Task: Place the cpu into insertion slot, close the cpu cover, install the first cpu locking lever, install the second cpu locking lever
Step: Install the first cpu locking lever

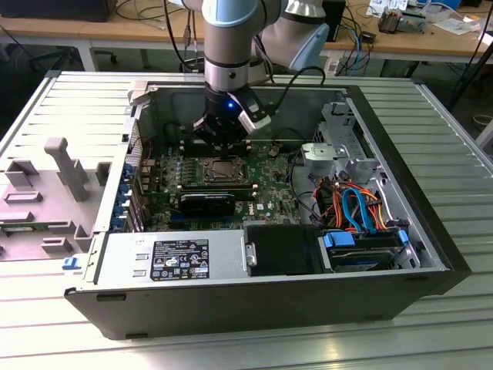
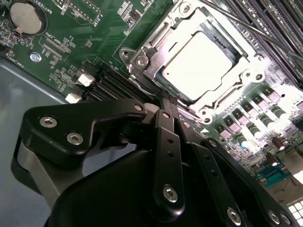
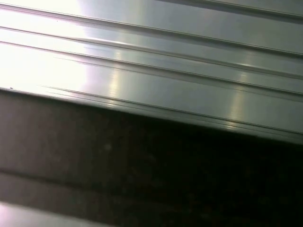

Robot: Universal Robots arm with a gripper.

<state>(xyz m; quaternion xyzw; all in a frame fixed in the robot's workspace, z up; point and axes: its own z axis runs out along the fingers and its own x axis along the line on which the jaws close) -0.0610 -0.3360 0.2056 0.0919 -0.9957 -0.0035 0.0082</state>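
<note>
The cpu point(image 2: 201, 64) lies flat in the insertion slot point(image 2: 137, 61), its pale metal top shining through the square window of the cpu cover point(image 2: 158, 40), which is down over it. A thin locking lever rod point(image 2: 246, 26) runs along the socket's far side. My gripper point(image 2: 168, 100) is shut, its black fingertips pressed together at the socket's near rim; I cannot tell whether a lever is between them. In the exterior view my gripper point(image 1: 223, 142) hangs straight down inside the open computer case, just above the socket point(image 1: 223, 169) on the green board.
A black card point(image 1: 208, 202) sits in front of the socket. Also in the case are a labelled power supply point(image 1: 177, 258), a blue-bracketed drive point(image 1: 362, 247) and orange and blue cables point(image 1: 354, 204). A grey fixture point(image 1: 69, 166) stands on the ribbed table point(image 3: 142, 80).
</note>
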